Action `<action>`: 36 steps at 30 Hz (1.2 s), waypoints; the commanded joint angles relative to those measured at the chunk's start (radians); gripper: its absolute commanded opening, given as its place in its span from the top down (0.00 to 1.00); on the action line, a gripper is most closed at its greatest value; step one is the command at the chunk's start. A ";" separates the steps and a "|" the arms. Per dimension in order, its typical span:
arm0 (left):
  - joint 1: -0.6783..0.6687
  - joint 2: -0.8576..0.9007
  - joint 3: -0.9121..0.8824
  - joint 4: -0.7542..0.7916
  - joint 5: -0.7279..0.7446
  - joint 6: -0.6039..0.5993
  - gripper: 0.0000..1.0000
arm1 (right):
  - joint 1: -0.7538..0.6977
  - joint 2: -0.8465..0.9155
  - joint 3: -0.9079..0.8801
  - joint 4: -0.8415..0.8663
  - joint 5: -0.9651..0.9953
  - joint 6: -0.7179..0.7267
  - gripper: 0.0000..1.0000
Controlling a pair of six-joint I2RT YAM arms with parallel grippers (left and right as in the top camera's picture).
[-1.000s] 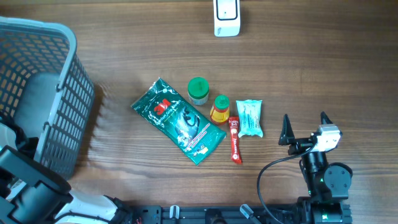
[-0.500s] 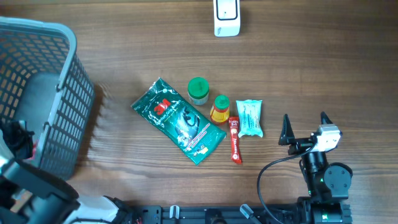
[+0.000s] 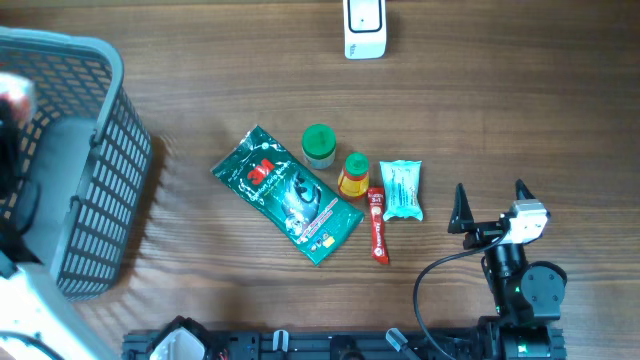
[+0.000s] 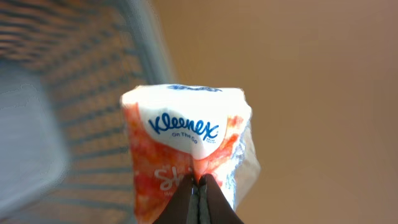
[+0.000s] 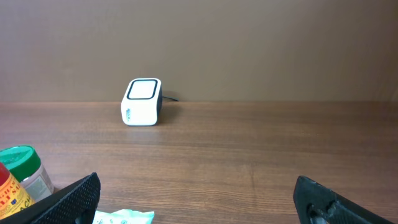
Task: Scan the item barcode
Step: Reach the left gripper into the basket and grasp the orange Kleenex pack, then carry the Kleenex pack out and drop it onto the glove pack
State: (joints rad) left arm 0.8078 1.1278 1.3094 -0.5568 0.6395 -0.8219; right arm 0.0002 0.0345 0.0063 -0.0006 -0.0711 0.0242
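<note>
table (image 3: 500,110): brown wood grain
far edge, middle: white scanner (image 3: 364,28), upright
left end: grey mesh basket (image 3: 110,170)
centre: green pouch (image 3: 288,194), flat, lying diagonally
right of pouch: green-lid jar (image 3: 319,145), yellow bottle (image 3: 353,174) with green cap, both upright, just beside each other
below bottle: red stick packet (image 3: 377,225), flat
right of bottle: pale green pack (image 3: 402,189), flat, touching the stick packet

Scanner (image 3: 364,28): white, at far edge of table (image 3: 520,90).
Basket (image 3: 95,150): grey mesh, far left.
Pouch (image 3: 287,195): green, centre, lying diagonally.
Jar (image 3: 319,145): green lid, just beside pouch.
Bottle (image 3: 353,174): yellow, between jar and sachet (image 3: 377,225).
Mint pack (image 3: 402,189): just beside sachet.
Right gripper (image 3: 489,198): jaws wide apart, near mint pack.
</note>
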 commanded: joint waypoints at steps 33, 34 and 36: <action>-1.644 0.209 -0.084 -0.558 -0.913 -0.233 0.96 | 0.000 -0.005 -0.001 0.003 -0.008 -0.010 0.01; -1.644 0.210 -0.139 -0.491 -0.879 -0.245 0.96 | 0.000 -0.005 -0.001 0.003 -0.008 -0.010 0.00; -1.644 0.227 -0.251 -0.338 -0.789 -0.245 0.96 | 0.000 -0.005 -0.001 0.003 -0.008 -0.009 0.00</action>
State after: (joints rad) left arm -0.8299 1.3376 1.1751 -1.0138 -0.2306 -1.0023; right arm 0.0002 0.0345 0.0063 -0.0002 -0.0711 0.0242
